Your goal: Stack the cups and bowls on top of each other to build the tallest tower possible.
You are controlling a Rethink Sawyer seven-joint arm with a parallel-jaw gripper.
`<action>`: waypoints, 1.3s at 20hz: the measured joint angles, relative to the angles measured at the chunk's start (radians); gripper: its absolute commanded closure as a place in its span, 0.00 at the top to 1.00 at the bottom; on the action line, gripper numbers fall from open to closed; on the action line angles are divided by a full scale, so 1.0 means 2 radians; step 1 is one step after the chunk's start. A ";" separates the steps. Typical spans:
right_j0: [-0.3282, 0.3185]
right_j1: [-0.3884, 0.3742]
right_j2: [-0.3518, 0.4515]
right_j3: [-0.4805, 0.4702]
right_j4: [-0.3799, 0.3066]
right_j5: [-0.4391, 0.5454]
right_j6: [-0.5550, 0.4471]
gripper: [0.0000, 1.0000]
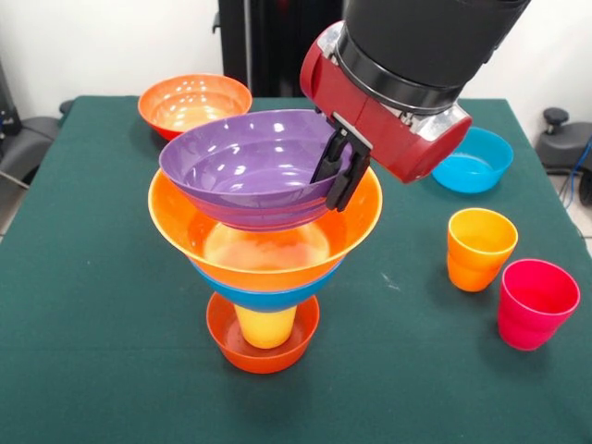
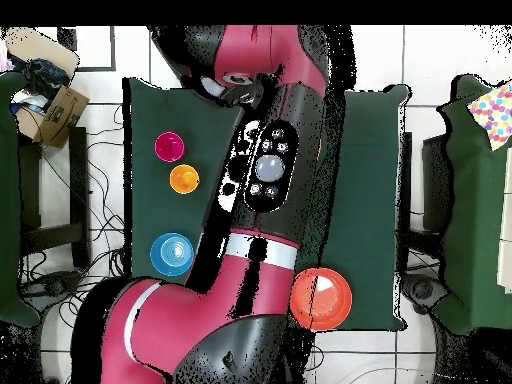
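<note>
The tower stands at the table's middle. From the bottom it is a small red-orange bowl (image 1: 263,350), a yellow cup (image 1: 265,326), a blue bowl (image 1: 264,298) and a large light orange bowl (image 1: 194,227). A purple bowl is held tilted just above the orange one. My gripper (image 1: 329,188) comes in from the upper right and is shut on the purple bowl's right rim, one finger inside and one outside. In the overhead view the arm hides the tower and the gripper.
A medium red-orange bowl (image 1: 194,102) (image 2: 320,297) sits at the far left. On the right are a teal-blue bowl (image 1: 474,159) (image 2: 171,253), an orange cup (image 1: 479,248) (image 2: 184,179) and a pinkish red cup (image 1: 536,302) (image 2: 168,147).
</note>
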 measured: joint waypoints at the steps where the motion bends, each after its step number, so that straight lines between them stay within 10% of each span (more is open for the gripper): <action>1: 0.000 0.000 0.000 0.000 0.000 0.000 0.000 0.00; 26: 0.000 -0.001 0.003 0.000 -0.002 -0.008 0.000 0.00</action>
